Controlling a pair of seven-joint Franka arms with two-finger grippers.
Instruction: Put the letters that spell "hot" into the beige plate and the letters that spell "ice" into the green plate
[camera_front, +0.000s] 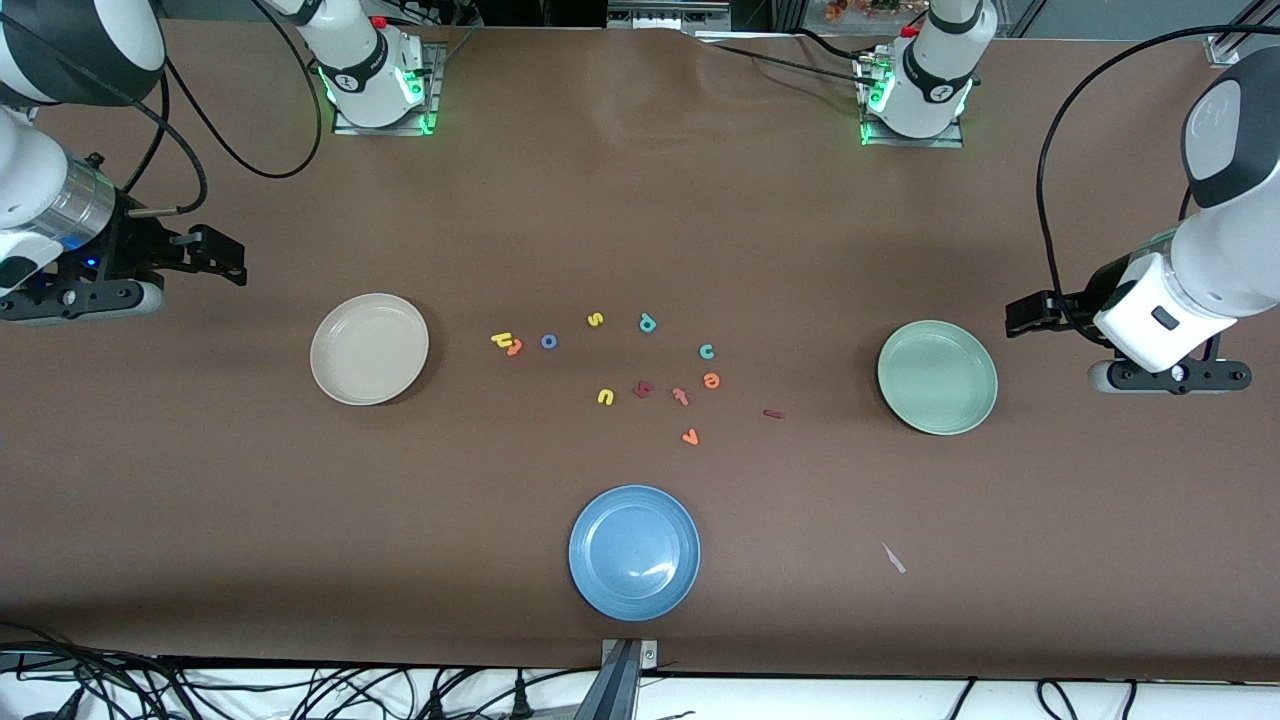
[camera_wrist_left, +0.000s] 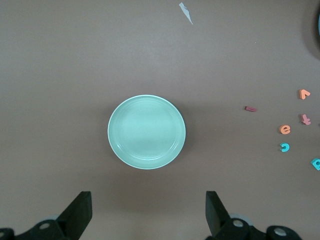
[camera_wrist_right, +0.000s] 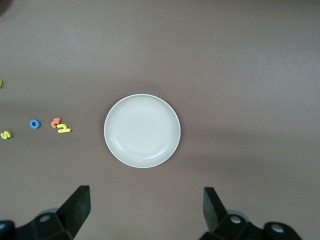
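Since both plates lie bare, everything turns on where the letters sit relative to my two grippers. The "hot" set is toward the right arm's end of the scatter: the yellow h (camera_front: 499, 340) touches the orange hooked t (camera_front: 514, 348), with the blue o (camera_front: 549, 341) just beside them, all between the middle of the table and the beige plate (camera_front: 369, 349). The "ice" set is toward the left arm's end: the teal c (camera_front: 707, 351), the orange e (camera_front: 711, 380) just nearer the front camera than it, and the dark red i (camera_front: 772, 413), a short bar with its long axis running roughly along the table's length, lying apart from the others and closest of the three to the green plate (camera_front: 937, 377).

My right gripper (camera_front: 225, 260) hangs near the beige plate, out toward the table's end, fingers spread and empty; my left gripper (camera_front: 1025, 315) hangs likewise near the green plate, also spread and empty. So each arm is the nearer one for its own word, and each must reach over its plate toward the centre.

From the front I see every letter, decoys included (s, u, p, v, a pinkish-red t). My left wrist view shows only the "ice" side; my right wrist view shows the h, hooked t and o.
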